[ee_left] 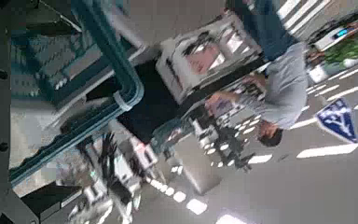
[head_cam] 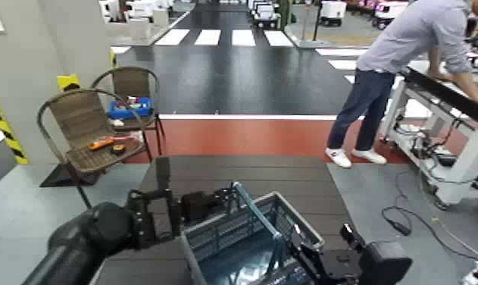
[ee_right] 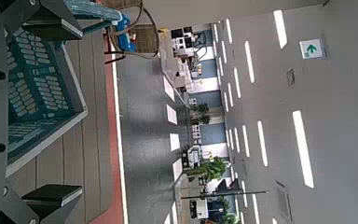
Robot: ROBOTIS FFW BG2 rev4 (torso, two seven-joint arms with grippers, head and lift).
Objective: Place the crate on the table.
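Near edge of the table [head_cam: 245, 173]: the crate [head_cam: 204, 235] is over the near part, nearer the right edge than the left, handles raised; its underside is hidden.
Right claw [head_cam: 321, 233]: wide open beside the crate's right side, gripping nothing.
Left claw [head_cam: 231, 197]: wide open at the crate's far-left side, near a handle's bend, not clamped on it; contact unclear.
Past the far-left corner: two wicker chairs [head_cam: 94, 133], a blue box [head_cam: 129, 108] on one.
Past the far-right corner: a person [head_cam: 408, 57] at a workbench [head_cam: 438, 110].
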